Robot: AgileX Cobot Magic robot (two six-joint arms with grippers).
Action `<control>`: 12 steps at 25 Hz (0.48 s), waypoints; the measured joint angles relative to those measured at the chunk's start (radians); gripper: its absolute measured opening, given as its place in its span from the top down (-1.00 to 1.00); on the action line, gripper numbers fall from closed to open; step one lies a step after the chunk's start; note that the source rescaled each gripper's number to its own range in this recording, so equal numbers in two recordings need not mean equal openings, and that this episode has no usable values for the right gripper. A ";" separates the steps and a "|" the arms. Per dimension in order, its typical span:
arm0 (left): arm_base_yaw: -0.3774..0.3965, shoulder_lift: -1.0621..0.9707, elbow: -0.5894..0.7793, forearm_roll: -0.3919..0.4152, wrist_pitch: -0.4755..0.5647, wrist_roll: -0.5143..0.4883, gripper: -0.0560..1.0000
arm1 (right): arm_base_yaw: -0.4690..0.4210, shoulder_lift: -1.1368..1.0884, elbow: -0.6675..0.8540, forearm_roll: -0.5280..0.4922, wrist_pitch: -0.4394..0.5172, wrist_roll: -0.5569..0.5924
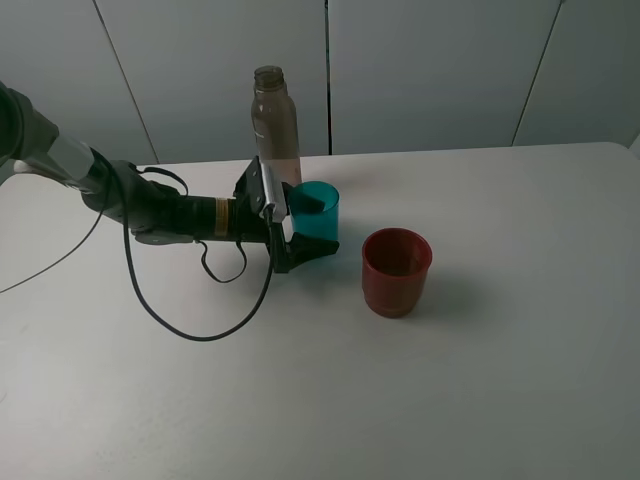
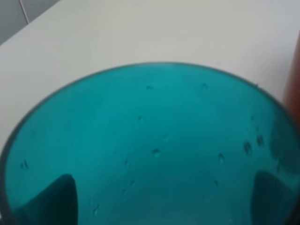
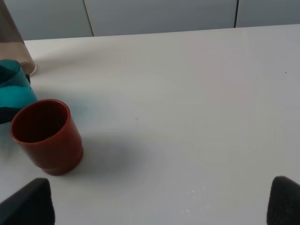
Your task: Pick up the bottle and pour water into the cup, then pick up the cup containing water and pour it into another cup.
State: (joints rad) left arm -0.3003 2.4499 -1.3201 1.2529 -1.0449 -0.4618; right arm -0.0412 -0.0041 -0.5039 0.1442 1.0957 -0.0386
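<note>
though upright, cup (image 1: 318, 208) between gripper (image 1: 305, 227) fingers

Bottle (image 1: 276, 112) crowds teal cup (image 1: 318, 207) behind; red cup (image 1: 396, 270) near.

I see a bare test setup, a lab or robot workcell rather than a home: a plain white table (image 1: 480, 380), blank grey wall panels (image 1: 430, 70) behind it, and a loose black cable (image 1: 180, 325) trailing from the arm across the tabletop.
</note>
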 joint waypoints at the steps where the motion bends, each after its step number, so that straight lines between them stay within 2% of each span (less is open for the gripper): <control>1: 0.000 -0.010 0.000 0.010 0.018 -0.013 -0.90 | 0.000 0.000 0.000 0.000 0.000 0.000; 6: 0.000 -0.075 0.012 0.035 0.045 -0.073 -0.91 | 0.000 0.000 0.000 0.000 0.000 0.000; 12: 0.000 -0.151 0.101 0.039 0.101 -0.061 -0.91 | 0.000 0.000 0.000 0.000 0.000 0.000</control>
State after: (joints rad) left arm -0.3003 2.2985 -1.2191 1.2922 -0.9443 -0.5232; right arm -0.0412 -0.0041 -0.5039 0.1442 1.0957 -0.0386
